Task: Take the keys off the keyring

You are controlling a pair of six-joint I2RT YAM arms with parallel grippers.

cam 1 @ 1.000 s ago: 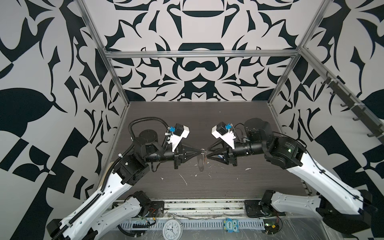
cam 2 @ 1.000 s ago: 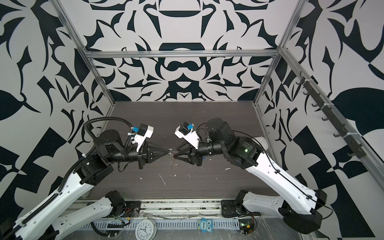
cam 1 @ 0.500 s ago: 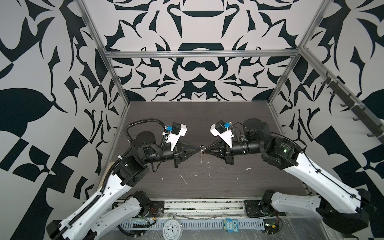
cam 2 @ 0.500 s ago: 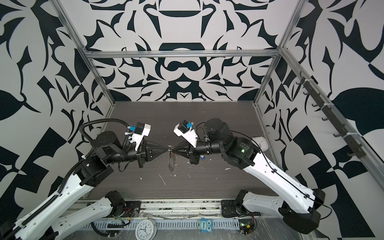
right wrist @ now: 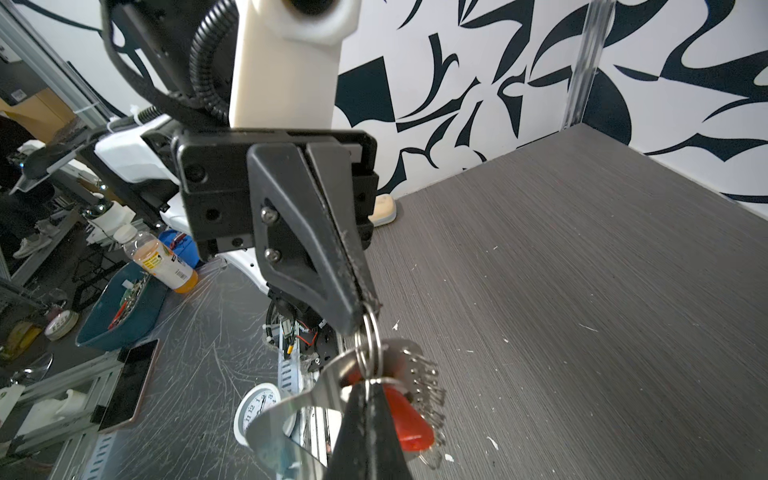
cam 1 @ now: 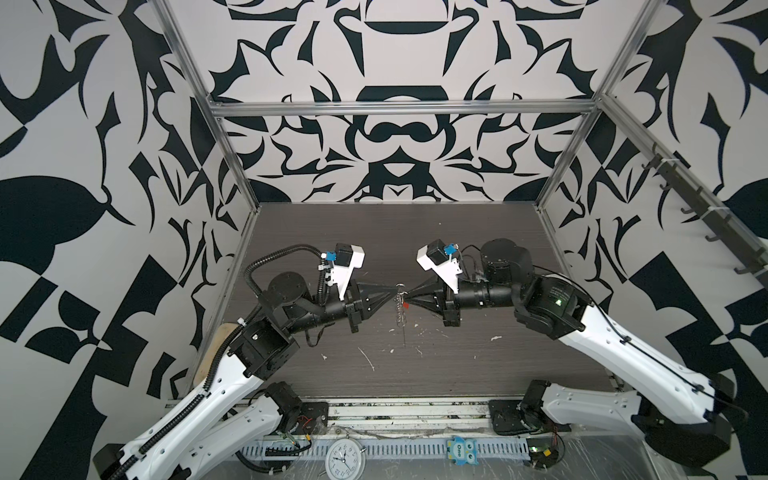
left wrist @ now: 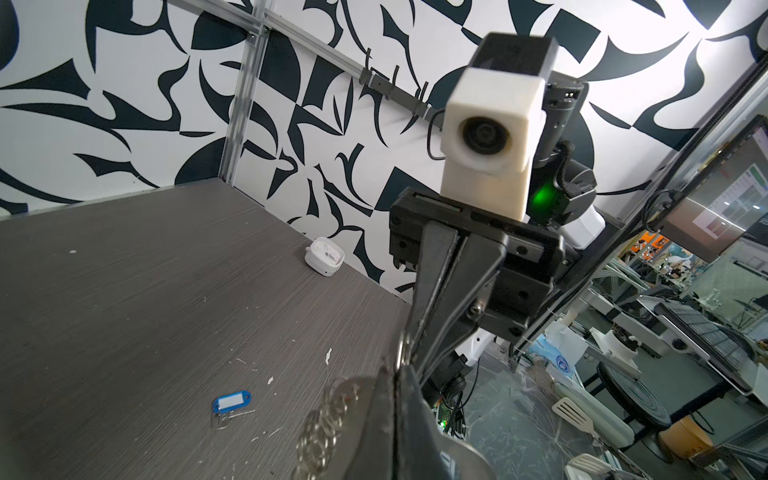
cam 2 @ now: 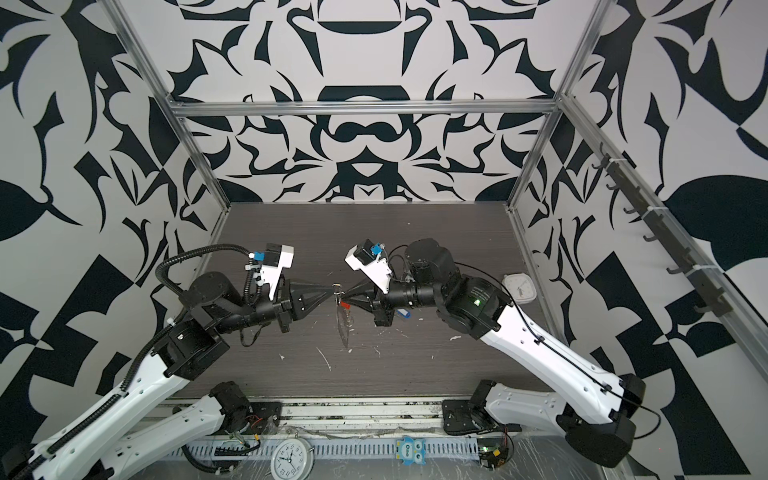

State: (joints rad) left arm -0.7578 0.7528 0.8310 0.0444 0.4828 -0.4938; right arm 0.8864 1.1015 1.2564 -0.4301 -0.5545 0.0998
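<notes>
1. The dark grey wood-grain worktop [cam 1: 374, 232] is forming the floor of a booth. Its walls [cam 1: 395, 158] are carrying a bold black-and-white leaf pattern, and silvery aluminium frame bars [cam 1: 399, 109] are running along the edges.
2. White scuff marks [cam 1: 368, 360] are speckling the near middle of the worktop.
3. The left hand [cam 1: 393, 296] and the right hand [cam 1: 409, 296] are meeting tip to tip above the middle of the worktop, both closed.
4. The left hand is pinching the top ring of the keyring [right wrist: 426, 388], a short chain of linked thin silvery metal rings. The keyring is hanging clear of the worktop between the two hands.
5. The red key [right wrist: 409, 422], an oblong red plastic tag, is hanging on the keyring right at the right hand's tips. Those tips are squeezing a ring, not the tag.
6. A shiny curved metal strip [right wrist: 286, 419] is dangling from the same rings.
7. The blue key [left wrist: 231, 402], an oblong blue plastic tag with a small silvery ring, is lying flat on the worktop under the right arm, off the keyring.
8. A small white square clock [cam 2: 518, 288] is sitting on the worktop against the right wall, and a dark rail of hooks [cam 1: 698, 199] is running along that wall.
9. A round white clock [cam 1: 345, 459] is lying beyond the worktop's near edge.
</notes>
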